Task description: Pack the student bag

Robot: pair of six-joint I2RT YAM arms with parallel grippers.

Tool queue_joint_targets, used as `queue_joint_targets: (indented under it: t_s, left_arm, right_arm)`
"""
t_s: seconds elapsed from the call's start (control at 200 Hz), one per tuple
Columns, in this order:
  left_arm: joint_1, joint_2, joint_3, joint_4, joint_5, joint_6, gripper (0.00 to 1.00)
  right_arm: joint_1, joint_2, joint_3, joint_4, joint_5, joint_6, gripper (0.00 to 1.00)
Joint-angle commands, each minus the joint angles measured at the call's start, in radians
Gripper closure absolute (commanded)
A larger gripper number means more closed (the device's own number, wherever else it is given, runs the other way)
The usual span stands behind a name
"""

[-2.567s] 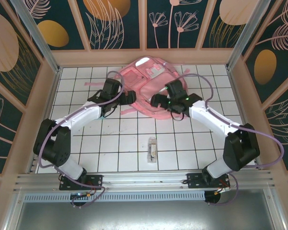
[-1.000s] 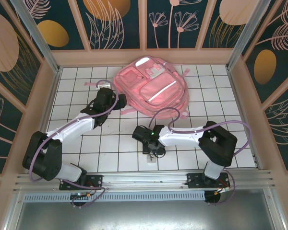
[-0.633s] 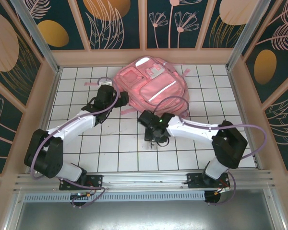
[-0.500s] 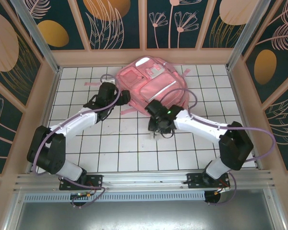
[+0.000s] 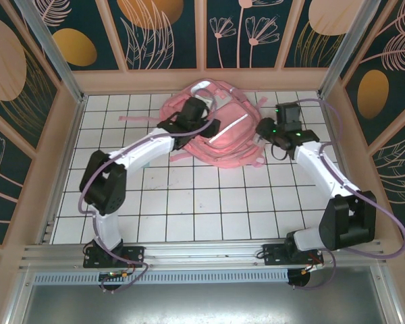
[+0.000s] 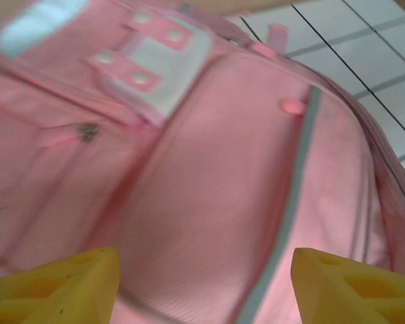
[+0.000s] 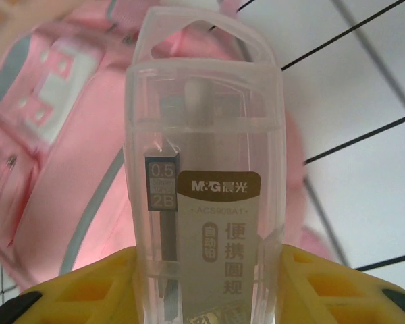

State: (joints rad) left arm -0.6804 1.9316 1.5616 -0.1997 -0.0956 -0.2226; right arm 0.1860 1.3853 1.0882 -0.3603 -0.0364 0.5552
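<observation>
Left arm reaches far and rightward across the tabletop (image 5: 189, 202). The left tool (image 6: 202, 283) hovers over the bag (image 5: 231, 143) with its fingers spread wide and nothing between them. Right arm stretches far, wrist turned left. The right tool (image 5: 266, 129) is clamped on a clear plastic case (image 7: 202, 169), which stands upright between its fingers at the bag's right edge. The bag lies flat at far centre of the tabletop, front pockets up, directly beneath the left tool. Whether that tool touches the fabric cannot be told.

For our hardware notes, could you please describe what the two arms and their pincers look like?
The left arm and right arm have white links, black joints and purple cables. A green light glows on the right one. The left pincer and right pincer have chunky yellow fingers.
</observation>
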Motion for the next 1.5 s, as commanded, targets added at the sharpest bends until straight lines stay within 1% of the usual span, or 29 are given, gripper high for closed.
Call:
queue_joint_targets:
  t_s: [0.0,0.09,0.195,0.315,0.385,0.48,0.61,0.72,0.825,0.996,1.086,1.246,1.266,1.286,1.341,1.406,1.431,1.496]
  left_arm:
    - [-0.037,0.076,0.068,-0.136,-0.049,0.102,0.32]
    - [-0.076,0.128,0.119,-0.149,-0.074,0.138,0.33]
    - [-0.102,0.201,0.194,-0.182,-0.111,0.173,0.33]
    - [-0.118,0.287,0.292,-0.246,-0.115,0.197,0.32]
    - [-0.126,0.313,0.317,-0.27,-0.106,0.208,0.31]
    - [-0.134,0.306,0.31,-0.28,-0.049,0.213,0.3]
    - [-0.139,0.254,0.266,-0.255,0.083,0.198,0.28]
    - [-0.138,0.233,0.246,-0.225,0.117,0.183,0.27]
    - [-0.138,0.258,0.264,-0.234,0.078,0.185,0.27]
    - [-0.138,0.348,0.311,-0.281,-0.07,0.212,0.29]
    - [-0.138,0.391,0.32,-0.298,-0.12,0.221,0.29]
    - [-0.139,0.41,0.319,-0.302,-0.136,0.222,0.28]
    - [-0.138,0.41,0.319,-0.301,-0.138,0.222,0.32]
    - [-0.138,0.41,0.321,-0.3,-0.142,0.222,0.38]
    - [-0.138,0.4,0.324,-0.295,-0.162,0.216,0.65]
    - [-0.138,0.372,0.318,-0.28,-0.175,0.204,0.89]
    - [-0.137,0.354,0.318,-0.276,-0.174,0.2,1.0]
    - [-0.136,0.31,0.317,-0.262,-0.165,0.179,1.0]
  right_arm:
    - [-0.1,-0.036,-0.06,0.116,-0.127,-0.028,0.56]
    - [-0.165,-0.041,-0.089,0.135,-0.176,-0.041,0.57]
    - [-0.209,-0.057,-0.131,0.155,-0.207,-0.049,0.58]
    - [-0.221,-0.07,-0.173,0.178,-0.234,-0.043,0.59]
    - [-0.222,-0.073,-0.192,0.189,-0.239,-0.04,0.59]
    - [-0.224,-0.075,-0.209,0.2,-0.243,-0.038,0.59]
    - [-0.227,-0.07,-0.212,0.212,-0.253,-0.04,0.59]
    - [-0.228,-0.059,-0.21,0.219,-0.266,-0.041,0.59]
    - [-0.227,-0.054,-0.212,0.221,-0.273,-0.041,0.59]
    - [-0.227,-0.058,-0.22,0.227,-0.279,-0.037,0.59]
    - [-0.227,-0.062,-0.221,0.232,-0.284,-0.034,0.59]
    - [-0.227,-0.066,-0.212,0.236,-0.287,-0.031,0.59]
    - [-0.227,-0.066,-0.211,0.236,-0.289,-0.031,0.6]
    - [-0.227,-0.067,-0.21,0.236,-0.29,-0.031,0.6]
    - [-0.227,-0.069,-0.206,0.236,-0.293,-0.029,0.6]
    - [-0.226,-0.072,-0.205,0.236,-0.296,-0.028,0.62]
    - [-0.225,-0.074,-0.203,0.236,-0.299,-0.025,0.62]
    - [-0.22,-0.077,-0.204,0.239,-0.3,-0.022,0.64]
